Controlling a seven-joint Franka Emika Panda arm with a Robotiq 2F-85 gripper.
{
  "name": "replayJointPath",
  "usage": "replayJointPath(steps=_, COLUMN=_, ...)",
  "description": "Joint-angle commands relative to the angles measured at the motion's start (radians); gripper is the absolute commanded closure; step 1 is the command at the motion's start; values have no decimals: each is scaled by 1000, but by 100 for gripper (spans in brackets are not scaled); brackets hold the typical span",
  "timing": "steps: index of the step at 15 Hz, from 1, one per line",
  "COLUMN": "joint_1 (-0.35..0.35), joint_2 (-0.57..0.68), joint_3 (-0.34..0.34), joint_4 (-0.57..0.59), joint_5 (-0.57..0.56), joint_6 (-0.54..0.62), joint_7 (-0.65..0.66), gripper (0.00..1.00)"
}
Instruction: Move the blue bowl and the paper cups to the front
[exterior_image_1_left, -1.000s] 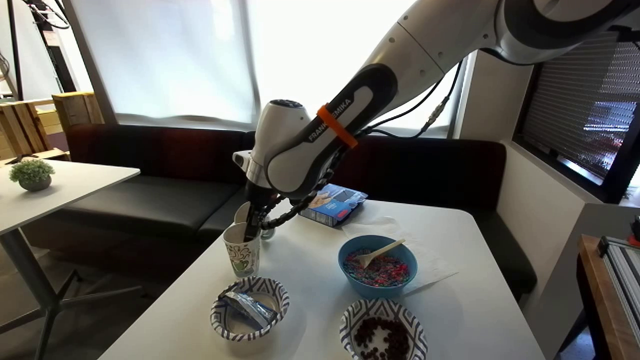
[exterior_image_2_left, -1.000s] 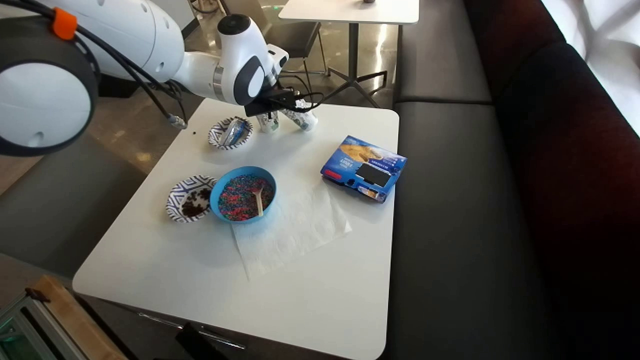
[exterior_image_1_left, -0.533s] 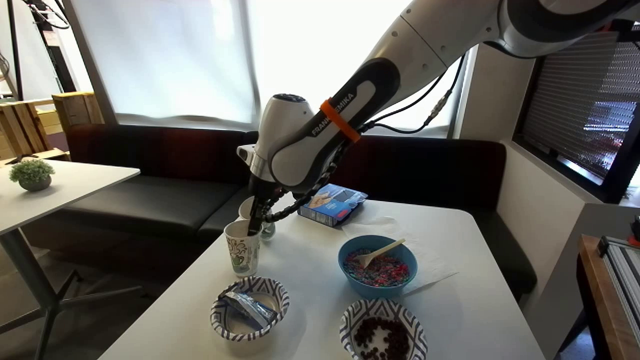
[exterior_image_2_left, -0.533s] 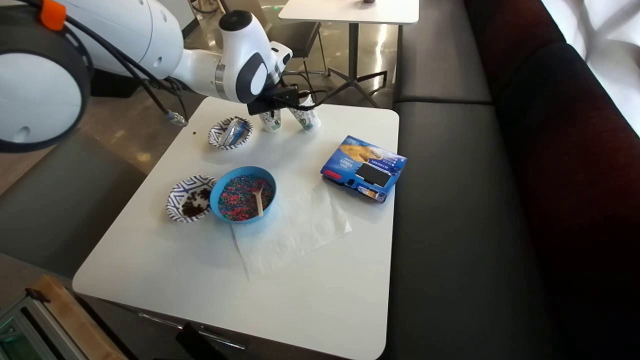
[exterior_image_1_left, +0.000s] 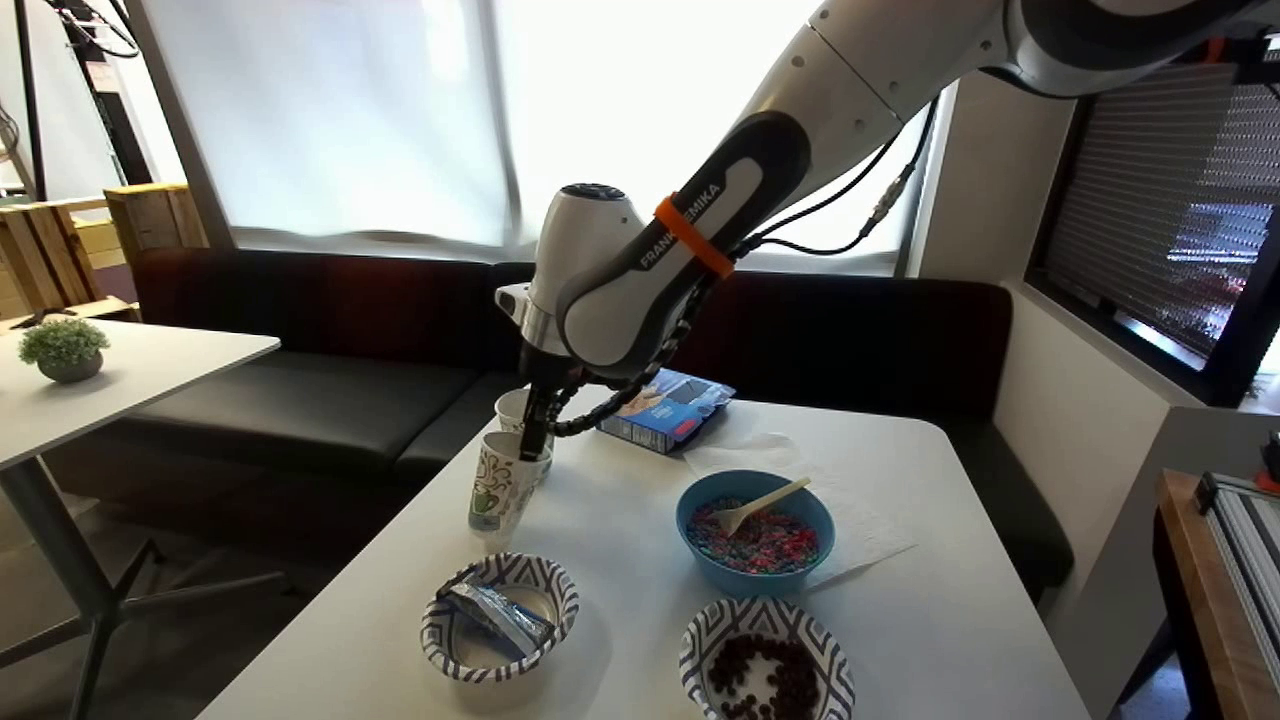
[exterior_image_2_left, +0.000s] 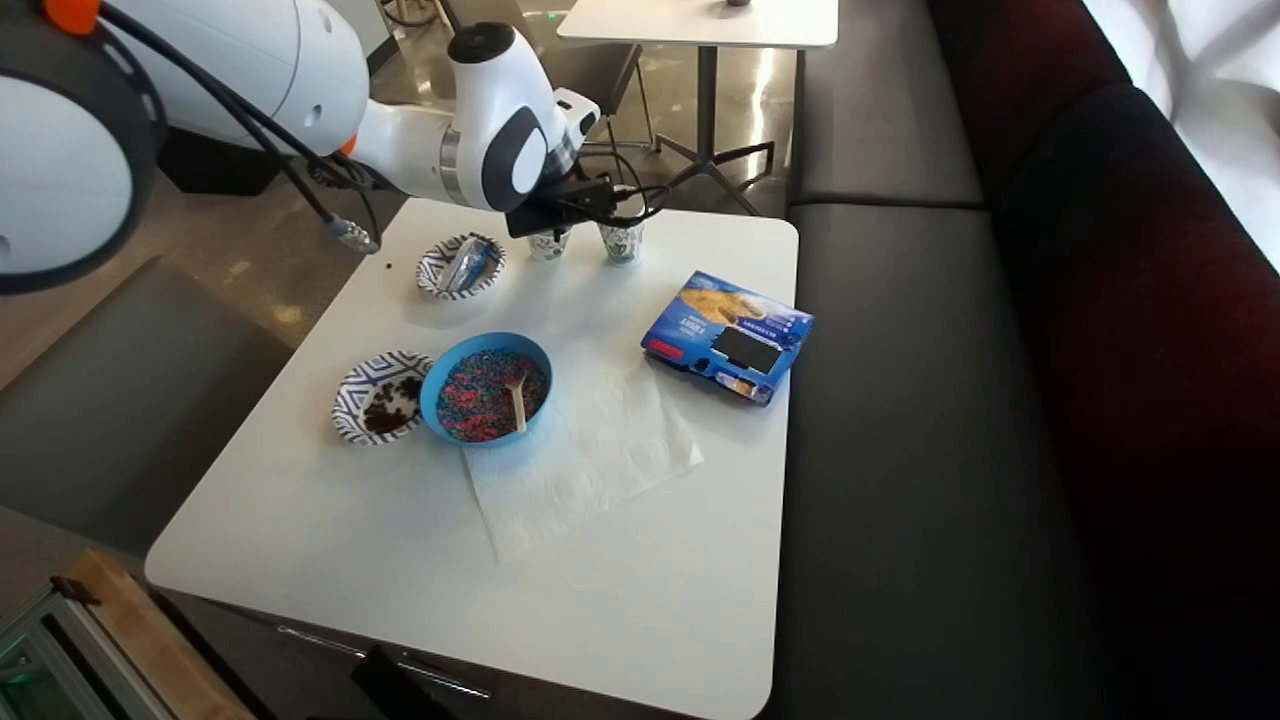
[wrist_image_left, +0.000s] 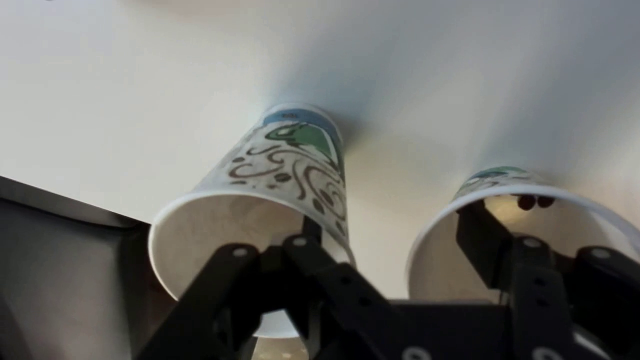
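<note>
1. Pincer (wrist_image_left: 392, 225), over the table (exterior_image_2_left: 640, 620): fingers (wrist_image_left: 482, 245) well parted, one inside the mouth of the left cup (wrist_image_left: 295, 170), one inside that of the right cup (wrist_image_left: 560, 225), sides as in the wrist view. No clamp on either shows.

2. Left cup: printed paper; foot away, mouth toward the pincer; finger just within the wall facing its mate.

3. Right cup: similar print; opposite finger just within its own facing wall; a couple of dark bits (wrist_image_left: 526, 202) visible inside.

4. Key relation: the two facing walls, with a gap between them, lie between the fingers. Closing from here would likely draw the cups together and pinch both walls at once, so that they travel as a pair.

5. Long axis: in an exterior view the nearer cup (exterior_image_1_left: 498, 492) leans, mouth tipped toward the finger at its rim; which of the two it is cannot be told. Dragging on that rim could topple it.

6. Blue bowl (exterior_image_1_left: 735, 582): on the table, well apart from the pincer in both exterior views; spoon (exterior_image_1_left: 770, 503) slanting over its rim. Calls for a separate reach.

7. Patterned bowl (exterior_image_1_left: 565, 600), packet (exterior_image_1_left: 500, 615) inside: just beside the nearer cup; a clear gap between them. Possible obstacle to a low sideways path.
</note>
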Motion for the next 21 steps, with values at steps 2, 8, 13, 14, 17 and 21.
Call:
replayJointPath(steps=2, joint_1=5, joint_2=-26, joint_3=-19, joint_4=-57, joint_5=-36, joint_6=28, joint_7=53, gripper=27)
replayJointPath(steps=8, joint_1=6, joint_2=-10, joint_3=-1, joint_4=-55, joint_5=-31, joint_6=32, joint_7=53, gripper=26)
replayJointPath(steps=13, joint_1=10, joint_2=-6, joint_3=2, joint_4=-58, joint_5=-32, joint_6=38, joint_7=57, gripper=45)
replayJointPath(steps=14, joint_1=11, joint_2=-6, joint_3=1, joint_4=-58, joint_5=-33, joint_6=39, joint_7=58, gripper=43)
replayJointPath(steps=17, joint_1=11, joint_2=-6, joint_3=1, joint_4=-60, joint_5=-34, joint_6=41, joint_7=59, gripper=52)
replayJointPath(steps=21, joint_1=11, joint_2=-7, joint_3=-2, joint_4=-64, joint_5=-37, joint_6=45, joint_7=59, gripper=85)
